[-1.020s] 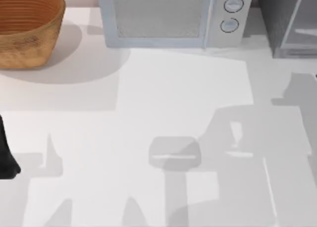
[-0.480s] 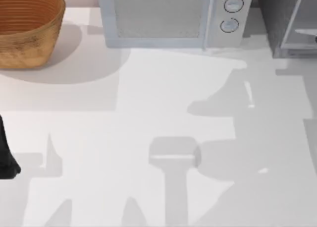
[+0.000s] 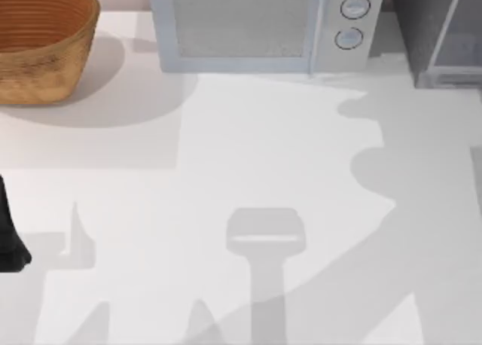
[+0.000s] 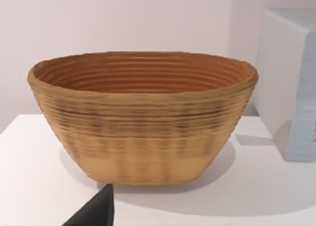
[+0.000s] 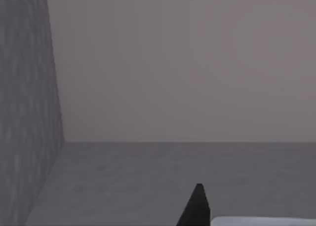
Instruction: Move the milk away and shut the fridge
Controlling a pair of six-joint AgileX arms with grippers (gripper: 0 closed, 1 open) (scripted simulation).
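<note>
Seemingly inside the fridge (image 3: 437, 29), at the bench's (image 3: 263, 149) far right corner, a dim grey floor was faced by the right hand (image 5: 197, 208); its spread could not be told. No milk was made out, so both steps were judged undone. The left arm (image 3: 9, 239) was parked at the left edge, facing the basket (image 4: 143, 117).

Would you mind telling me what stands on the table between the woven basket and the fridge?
In the top view, the light-grey microwave stands along the back edge between the basket at left and the fridge at right.
</note>
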